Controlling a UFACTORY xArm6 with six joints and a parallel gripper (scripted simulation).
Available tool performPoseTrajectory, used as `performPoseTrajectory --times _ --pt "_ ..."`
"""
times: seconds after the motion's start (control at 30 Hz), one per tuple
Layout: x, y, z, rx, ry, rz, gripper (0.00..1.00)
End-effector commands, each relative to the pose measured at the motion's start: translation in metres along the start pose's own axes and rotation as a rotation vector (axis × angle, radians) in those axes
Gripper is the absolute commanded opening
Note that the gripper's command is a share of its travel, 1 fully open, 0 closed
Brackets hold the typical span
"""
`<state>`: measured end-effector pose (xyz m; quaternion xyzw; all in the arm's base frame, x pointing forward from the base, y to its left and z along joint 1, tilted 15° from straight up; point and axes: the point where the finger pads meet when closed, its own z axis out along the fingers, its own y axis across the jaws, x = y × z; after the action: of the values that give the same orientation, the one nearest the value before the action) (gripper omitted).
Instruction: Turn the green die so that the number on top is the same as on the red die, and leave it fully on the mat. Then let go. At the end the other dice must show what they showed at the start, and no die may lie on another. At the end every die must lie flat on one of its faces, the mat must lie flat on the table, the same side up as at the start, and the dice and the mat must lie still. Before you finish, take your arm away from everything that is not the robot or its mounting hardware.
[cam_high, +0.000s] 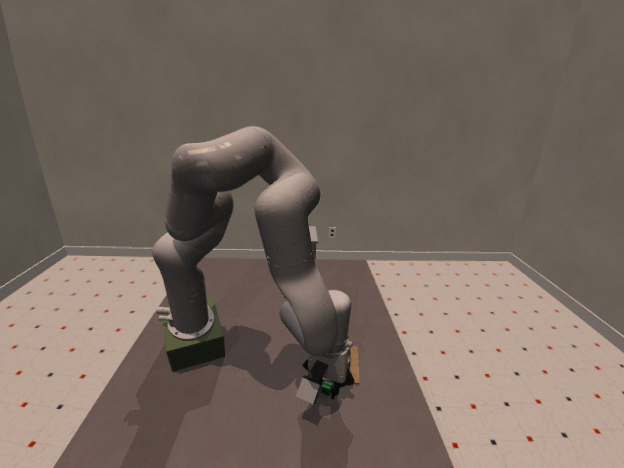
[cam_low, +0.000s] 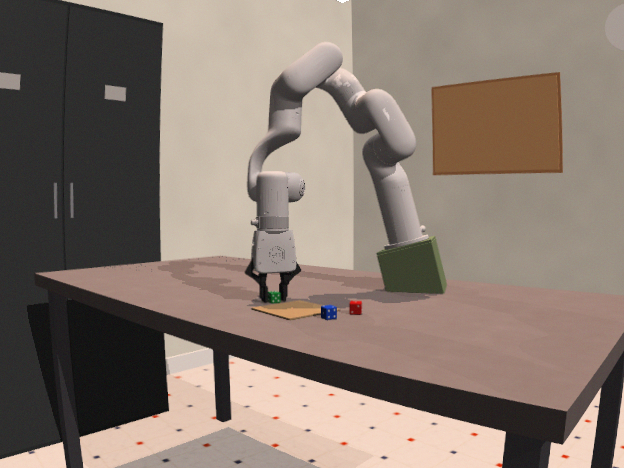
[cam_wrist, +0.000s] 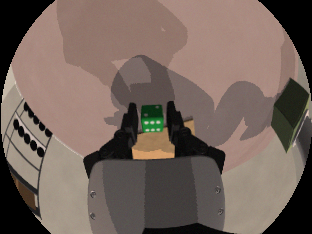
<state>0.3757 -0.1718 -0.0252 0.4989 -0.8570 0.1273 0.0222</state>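
Note:
The green die (cam_high: 327, 387) (cam_low: 274, 297) (cam_wrist: 152, 119) is on the table just beyond the mat's edge. In the wrist view a face with two rows of three pips seems to be on top, and a side face shows two pips. My gripper (cam_low: 273, 299) (cam_wrist: 151, 110) points down with its fingers either side of the green die, open, with small gaps showing beside it. The tan mat (cam_high: 355, 363) (cam_low: 289, 313) (cam_wrist: 152, 149) lies flat. The red die (cam_low: 355, 307) stands right of the mat in the exterior view; its top number is too small to read.
The blue die (cam_low: 329, 312) stands at the mat's right corner in the exterior view, left of the red die; whether it touches the mat is unclear. The green arm base (cam_high: 195, 352) (cam_low: 413, 266) (cam_wrist: 290, 115) stands farther back on the table. The arm hides much of the mat in the top view.

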Motion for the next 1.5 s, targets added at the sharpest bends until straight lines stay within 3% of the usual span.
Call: performPoseTrajectory --times 0.0,0.7,0.73,1.47 --pt "-0.0002 -0.0012 -0.0007 0.003 -0.001 0.000 0.42" --pt "-0.0002 -0.0012 -0.0007 0.003 -0.001 0.000 0.42" --pt "-0.0002 -0.0012 -0.0007 0.003 -0.001 0.000 0.21" --pt "-0.0002 -0.0012 -0.0007 0.003 -0.001 0.000 0.21"
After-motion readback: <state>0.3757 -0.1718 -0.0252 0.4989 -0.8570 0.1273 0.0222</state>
